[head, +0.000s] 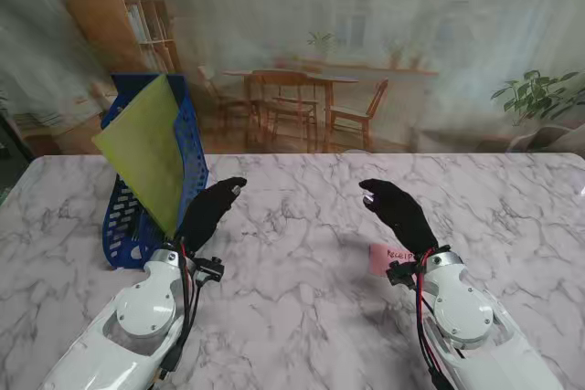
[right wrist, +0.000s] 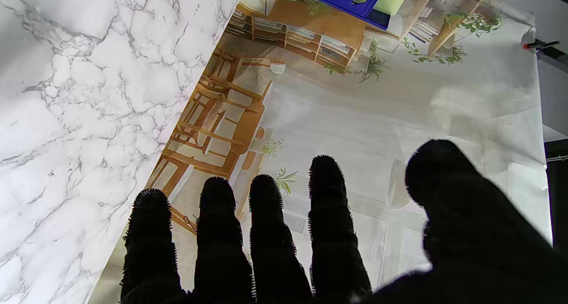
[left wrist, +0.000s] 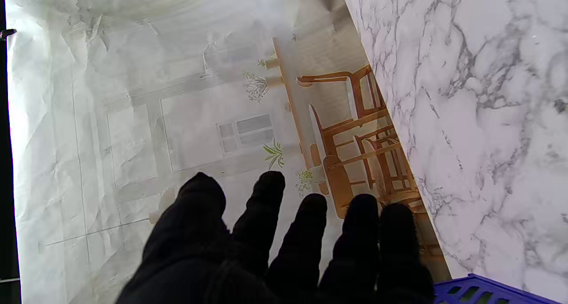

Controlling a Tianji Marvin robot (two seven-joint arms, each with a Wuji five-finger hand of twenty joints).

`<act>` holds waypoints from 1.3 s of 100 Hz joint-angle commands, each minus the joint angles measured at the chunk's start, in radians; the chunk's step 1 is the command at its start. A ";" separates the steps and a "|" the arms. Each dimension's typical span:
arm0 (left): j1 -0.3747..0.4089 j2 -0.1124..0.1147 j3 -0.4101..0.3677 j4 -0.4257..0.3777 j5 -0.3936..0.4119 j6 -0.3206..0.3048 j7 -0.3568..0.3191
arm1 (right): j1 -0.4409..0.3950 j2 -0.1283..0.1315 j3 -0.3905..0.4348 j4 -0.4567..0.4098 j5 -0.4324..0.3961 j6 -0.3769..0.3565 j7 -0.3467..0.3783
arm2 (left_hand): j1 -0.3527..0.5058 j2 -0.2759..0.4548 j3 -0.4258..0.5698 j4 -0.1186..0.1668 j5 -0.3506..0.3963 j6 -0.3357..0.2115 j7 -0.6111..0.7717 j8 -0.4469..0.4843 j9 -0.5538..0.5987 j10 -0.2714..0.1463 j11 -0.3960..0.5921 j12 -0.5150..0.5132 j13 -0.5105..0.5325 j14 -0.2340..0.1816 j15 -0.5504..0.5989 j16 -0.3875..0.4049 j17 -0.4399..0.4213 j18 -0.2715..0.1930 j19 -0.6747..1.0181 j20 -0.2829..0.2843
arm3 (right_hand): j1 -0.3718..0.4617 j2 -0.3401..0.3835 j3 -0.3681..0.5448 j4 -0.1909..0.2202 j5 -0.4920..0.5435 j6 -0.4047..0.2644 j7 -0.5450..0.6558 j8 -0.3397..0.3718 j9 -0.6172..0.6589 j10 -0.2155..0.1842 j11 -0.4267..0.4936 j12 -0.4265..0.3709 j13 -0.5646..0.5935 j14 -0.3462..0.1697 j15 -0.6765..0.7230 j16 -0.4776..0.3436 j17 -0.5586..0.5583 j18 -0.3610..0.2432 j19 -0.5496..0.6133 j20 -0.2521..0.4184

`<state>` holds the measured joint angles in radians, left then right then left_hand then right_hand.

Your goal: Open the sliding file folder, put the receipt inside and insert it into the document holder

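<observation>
Right across everything, a white marble table with grey veins. Behind it, a big printed backdrop of a room with wooden chairs and a bookshelf.

Far left on the table, a blue document holder full of holes, standing up. Inside it, a yellow-green file folder, tilted, its left corner poking out past the side of the holder.

Next, two white arms, up from the near corners. On the left, the left hand in a black glove, just beside the holder, raised over the table. Fingers straight and a little apart, nothing held. On the right, the right hand, also gloved in black, well apart from the holder. Fingers straight and spread, thumb off to one side, nothing held.

Smallest of all, a pink receipt flat on the table, partly hidden under the right wrist. Some dark writing on it, too small to read fully.
</observation>
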<state>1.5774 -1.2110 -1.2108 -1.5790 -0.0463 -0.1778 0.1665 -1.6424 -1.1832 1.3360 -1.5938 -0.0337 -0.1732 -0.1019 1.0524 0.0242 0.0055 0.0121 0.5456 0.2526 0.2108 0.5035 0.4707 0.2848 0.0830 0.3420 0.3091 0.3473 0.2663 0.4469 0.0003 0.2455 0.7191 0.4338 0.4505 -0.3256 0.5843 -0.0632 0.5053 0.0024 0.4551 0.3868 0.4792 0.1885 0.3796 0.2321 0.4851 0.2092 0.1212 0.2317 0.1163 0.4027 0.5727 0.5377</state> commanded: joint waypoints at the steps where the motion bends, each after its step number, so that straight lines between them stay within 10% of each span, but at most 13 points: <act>1: -0.001 0.000 0.004 0.001 -0.003 -0.004 -0.018 | -0.010 -0.002 0.002 -0.008 0.000 0.003 -0.002 | -0.005 0.038 -0.028 -0.017 0.022 0.000 -0.004 0.013 0.024 -0.010 -0.006 0.014 0.001 -0.006 0.023 0.020 -0.002 0.002 0.014 0.020 | -0.011 0.019 -0.018 -0.014 0.020 0.003 -0.021 0.006 0.007 -0.007 0.009 0.006 0.019 -0.011 -0.022 0.016 0.003 -0.021 -0.016 0.016; 69: 0.040 0.003 -0.008 -0.092 0.005 -0.036 -0.002 | -0.046 -0.001 0.023 -0.038 0.002 -0.024 -0.008 | -0.005 0.035 -0.028 -0.018 0.023 0.001 -0.009 0.012 0.024 -0.008 -0.007 0.014 0.000 -0.006 0.020 0.018 0.002 -0.002 0.009 0.019 | -0.011 0.017 -0.016 -0.014 0.023 0.004 -0.023 0.008 0.010 -0.006 0.008 0.006 0.020 -0.011 -0.021 0.016 0.004 -0.022 -0.018 0.022; 130: -0.017 0.027 -0.221 -0.300 0.112 -0.022 -0.025 | -0.075 0.000 0.045 -0.060 0.008 -0.055 -0.012 | -0.016 0.034 -0.030 -0.020 0.018 -0.013 -0.006 0.012 0.035 -0.015 -0.006 0.011 0.024 -0.015 0.022 0.015 0.026 -0.001 0.025 0.019 | -0.013 0.016 -0.017 -0.015 0.029 0.004 -0.024 0.010 0.017 -0.005 0.010 0.007 0.024 -0.011 -0.020 0.016 0.007 -0.019 -0.018 0.024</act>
<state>1.5681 -1.1970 -1.3965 -1.8632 0.0605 -0.1982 0.1515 -1.7145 -1.1826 1.3824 -1.6524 -0.0219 -0.2264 -0.1135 1.0520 0.0242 0.0055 0.0121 0.5456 0.2531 0.2108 0.5103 0.4869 0.2848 0.0858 0.3424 0.3149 0.3496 0.2664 0.4469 0.0219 0.2463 0.7194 0.4345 0.4505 -0.3256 0.5843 -0.0632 0.5054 0.0025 0.4545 0.3868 0.4816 0.1891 0.3796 0.2322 0.4851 0.2092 0.1212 0.2317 0.1186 0.4027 0.5702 0.5485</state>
